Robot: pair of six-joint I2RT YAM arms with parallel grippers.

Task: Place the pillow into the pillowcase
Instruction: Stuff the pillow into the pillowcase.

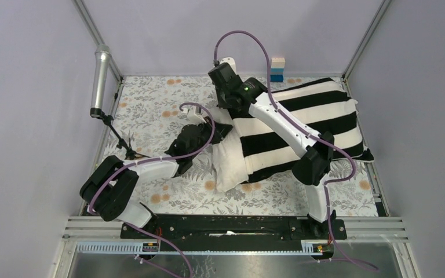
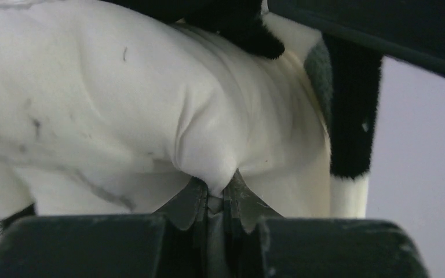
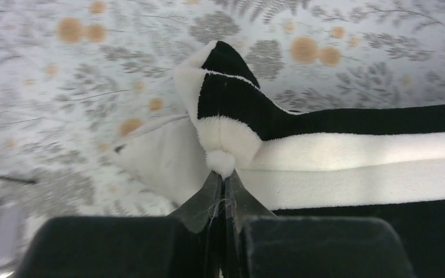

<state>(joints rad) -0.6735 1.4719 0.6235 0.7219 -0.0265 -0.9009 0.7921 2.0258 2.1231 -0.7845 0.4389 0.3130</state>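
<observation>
Nothing readable in any view. No text, labels, brands or numbers legible on the pillowcase (image 1: 339,124), the pillow (image 1: 229,165) or the table (image 1: 150,98). Only stripes and a floral print, no characters.

Left arm (image 1: 156,168): white shells, black joint blocks. Right arm (image 1: 284,124): same, green light (image 1: 247,88) glowing on far joint. Purple cables (image 1: 240,36) looping along both. Black base bar (image 1: 232,227) at near edge. Right gripper (image 3: 224,178): dark grey pointed fingers.

Robot lab cell, alu frame (image 1: 95,32), plain walls (image 1: 29,87), maybe mic (image 1: 100,75) on stand
</observation>
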